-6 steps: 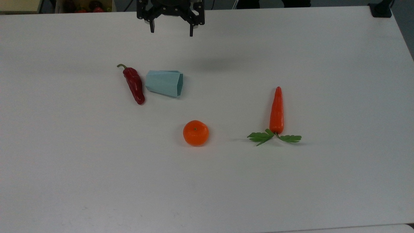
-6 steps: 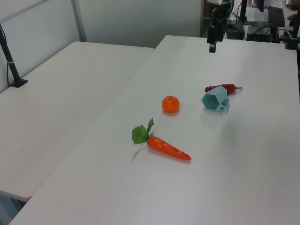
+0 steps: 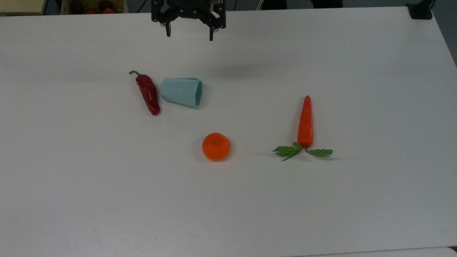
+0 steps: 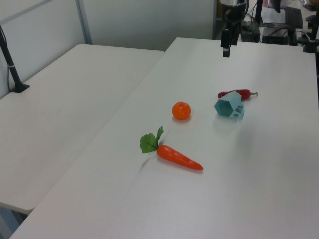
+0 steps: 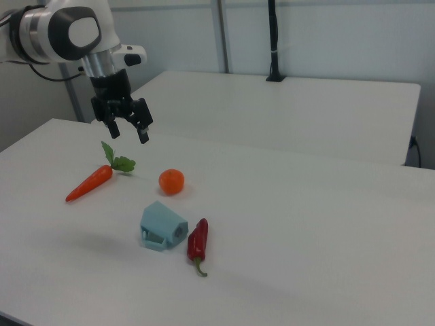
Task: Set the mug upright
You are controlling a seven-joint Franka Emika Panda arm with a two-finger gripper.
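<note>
Mug (image 3: 181,92) lies on its side on the white counter (image 3: 250,200) in the top view, pale blue with flat faceted sides, its wider mouth toward the top view's right and its narrower base toward the top view's left, just beside a red chili (image 3: 147,93). The hand (image 3: 189,35) hangs above the counter's far edge, well apart from the mug, its two black fingers (image 3: 167,31) pointing down and spread wide with nothing between them. An orange (image 3: 216,146) sits nearer the counter's middle, and a carrot (image 3: 305,123) with green leaves lies toward the top view's right.

In the left view the mug (image 4: 229,107) shows its hexagonal opening, tipped over on a flat facet, with the chili (image 4: 237,93) just behind it. The hand (image 4: 227,50) hangs over the far end of the counter, pointing straight down. The orange (image 4: 181,110) lies near the mug and the carrot (image 4: 178,157) closer to the counter's near edge.

In the right view the arm comes in from the right view's upper left, its wrist turned down, and the hand (image 5: 128,132) hovers above the counter with fingers apart and empty. The mug (image 5: 162,227) lies tipped over below it, the chili (image 5: 197,243) beside it; the orange (image 5: 171,181) and carrot (image 5: 90,182) lie farther back.
</note>
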